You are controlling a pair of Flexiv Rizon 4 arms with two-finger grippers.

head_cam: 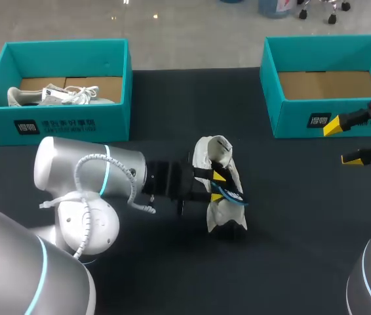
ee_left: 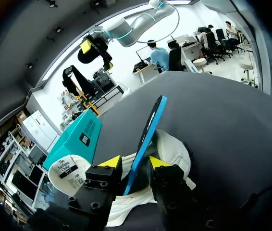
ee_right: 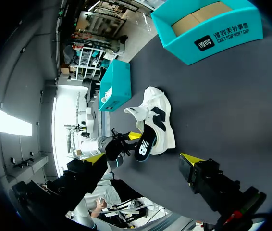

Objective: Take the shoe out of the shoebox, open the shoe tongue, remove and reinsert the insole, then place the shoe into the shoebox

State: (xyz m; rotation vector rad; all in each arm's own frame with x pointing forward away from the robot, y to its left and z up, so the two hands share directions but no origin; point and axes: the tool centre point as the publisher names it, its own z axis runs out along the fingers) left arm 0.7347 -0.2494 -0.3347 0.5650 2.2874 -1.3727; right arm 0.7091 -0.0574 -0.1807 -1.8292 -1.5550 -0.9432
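At mid-table, the left gripper [ee_left: 135, 162] pinches the blue insole [ee_left: 148, 139] edge-on, its long axis running ahead of the fingers over the white shoe [head_cam: 219, 213] beneath. The right gripper [head_cam: 341, 142] hangs spread open, well apart, by the right shoebox [head_cam: 290, 125].

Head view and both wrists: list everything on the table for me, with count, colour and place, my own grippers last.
left shoebox: one, teal, table's far left
boxed shoe: one, white, lying in the left shoebox
right shoebox: one, teal, table's far right, brown floor showing
loose shoe: one, white with black, mid-table
insole: one, blue, sticking up out of the loose shoe
table: one, black
left gripper: one, yellow-tipped, shut on the insole
right gripper: one, yellow-tipped, open, near the right shoebox's front
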